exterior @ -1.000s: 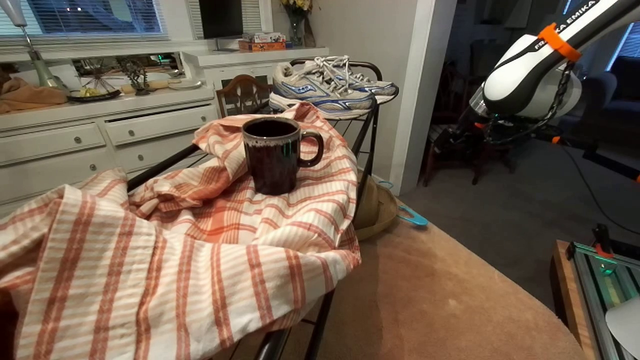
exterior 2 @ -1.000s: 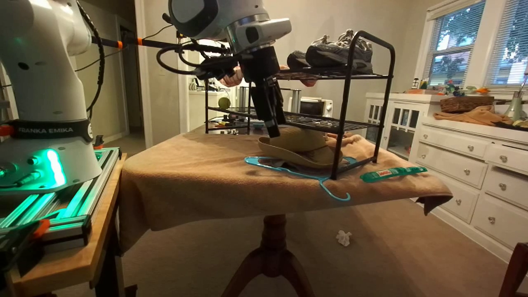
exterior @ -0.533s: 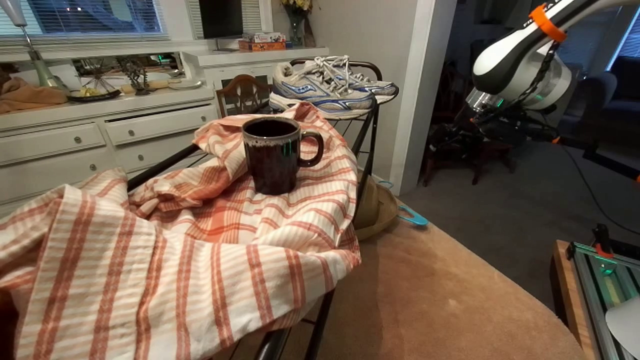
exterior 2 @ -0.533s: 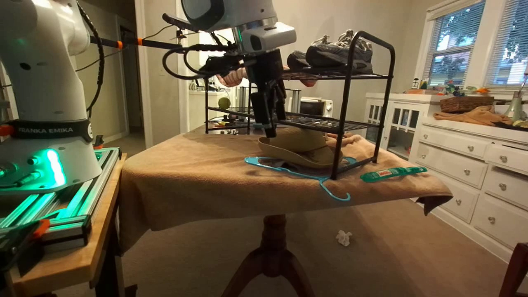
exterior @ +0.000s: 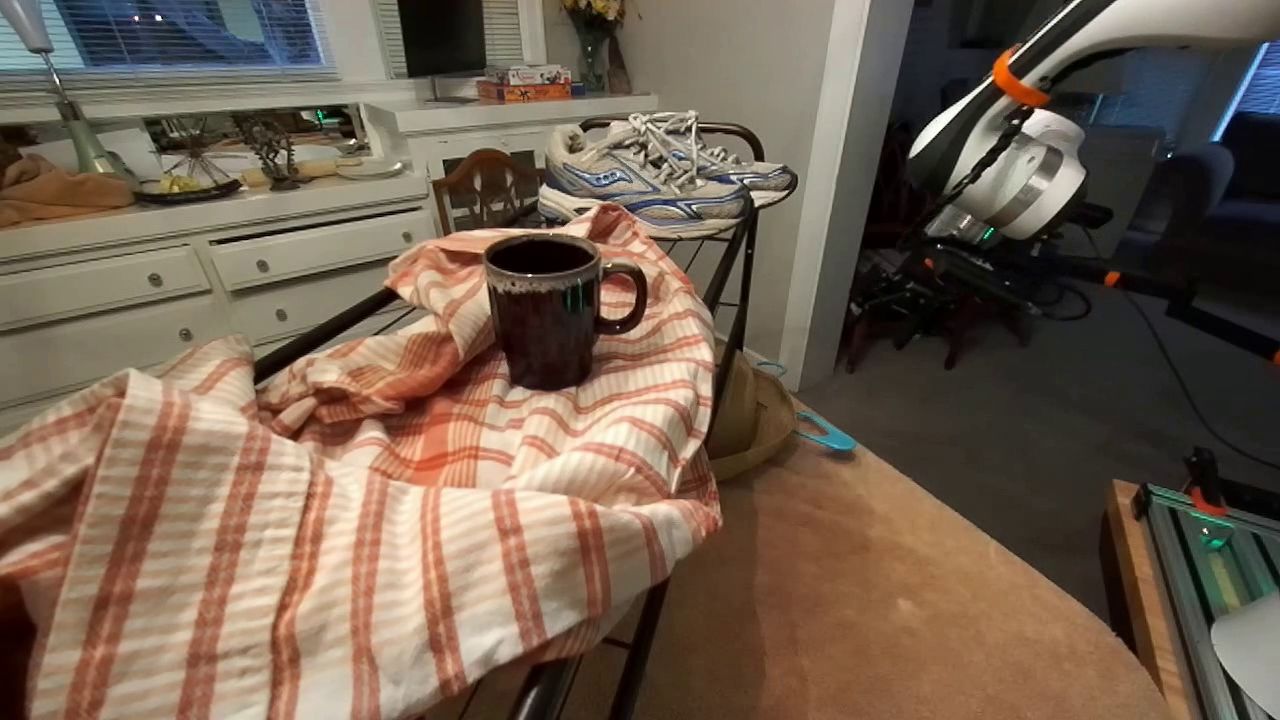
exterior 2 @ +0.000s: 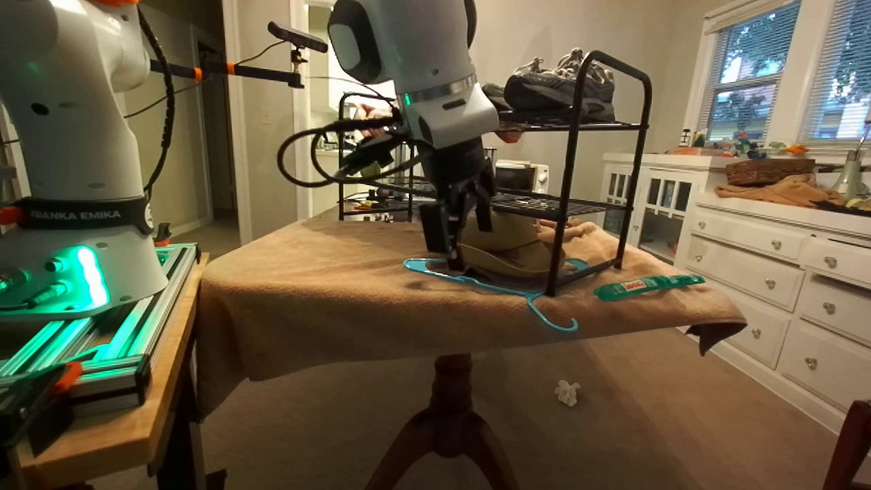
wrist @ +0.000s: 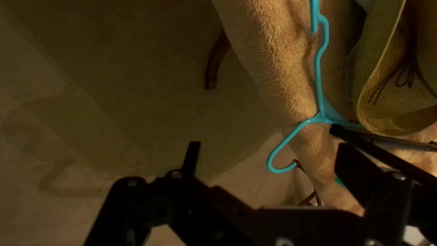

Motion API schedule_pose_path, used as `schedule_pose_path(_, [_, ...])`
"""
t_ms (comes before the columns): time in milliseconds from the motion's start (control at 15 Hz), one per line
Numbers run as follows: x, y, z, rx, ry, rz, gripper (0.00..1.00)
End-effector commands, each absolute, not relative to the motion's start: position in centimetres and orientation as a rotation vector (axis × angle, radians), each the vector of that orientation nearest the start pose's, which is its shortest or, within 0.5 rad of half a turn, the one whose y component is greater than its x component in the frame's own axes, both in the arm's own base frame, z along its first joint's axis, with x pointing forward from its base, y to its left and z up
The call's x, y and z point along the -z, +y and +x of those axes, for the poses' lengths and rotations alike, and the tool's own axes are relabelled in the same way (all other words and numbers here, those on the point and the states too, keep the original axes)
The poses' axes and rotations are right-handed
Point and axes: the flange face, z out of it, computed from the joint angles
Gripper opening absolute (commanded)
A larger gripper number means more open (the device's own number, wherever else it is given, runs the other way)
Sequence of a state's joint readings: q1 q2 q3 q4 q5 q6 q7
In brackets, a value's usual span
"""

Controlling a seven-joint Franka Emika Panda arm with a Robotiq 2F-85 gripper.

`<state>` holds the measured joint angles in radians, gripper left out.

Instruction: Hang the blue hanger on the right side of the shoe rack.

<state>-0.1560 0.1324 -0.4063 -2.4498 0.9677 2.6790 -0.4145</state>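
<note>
Fingers point(wrist: 194, 157), wrist view: released; the gripper point(wrist: 269, 147) is spread wide, a black bar of the shoe rack point(wrist: 379, 153) showing past one tip.
Blue hanger point(wrist: 318, 78), wrist view: ahead of the fingers, its hook framed between them, one side passing out of sight under the straw hat point(wrist: 399, 116).
Straw hat, wrist view: beyond the finger nearer the rack; its dark cord, tied in a bow, is plainest here.
Fingers point(exterior 2: 435, 228), in an exterior view: pointing down beside the hat, tips apart; whether they touch the hanger cannot be told.
Blue hanger, in an exterior view: lying on the cloth-covered table point(exterior 2: 306, 286); its rounded end, cut off in the wrist view, is just beside the lower fingertip, and the hook points away from the fingers.
Green packet point(exterior 2: 656, 283), in an exterior view: past the rack's foot from the fingers; a mere sliver in the wrist view.
Robot arm point(exterior: 1050, 160), in an exterior view: white and clear, yet the fingers below it sink into the dark, and their state cannot be told.
Brown mug point(exterior: 545, 330), in an exterior view: well apart from the fingers, on a striped cloth point(exterior: 300, 550) draped over the rack; shown only here.
Running shoes point(exterior: 640, 195), in both exterior views: on the rack's top shelf, higher than the fingers.
</note>
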Motion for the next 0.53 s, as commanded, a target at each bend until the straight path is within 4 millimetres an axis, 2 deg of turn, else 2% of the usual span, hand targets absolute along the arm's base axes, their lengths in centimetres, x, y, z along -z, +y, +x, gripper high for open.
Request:
schedule_pose_path(0, [-21.8,-29.3,41.7,0.407,1.409,-2.339,1.00])
schedule_pose_path(467, [-16.6,-29.0,45.8,0.409,1.534,-2.160,1.00])
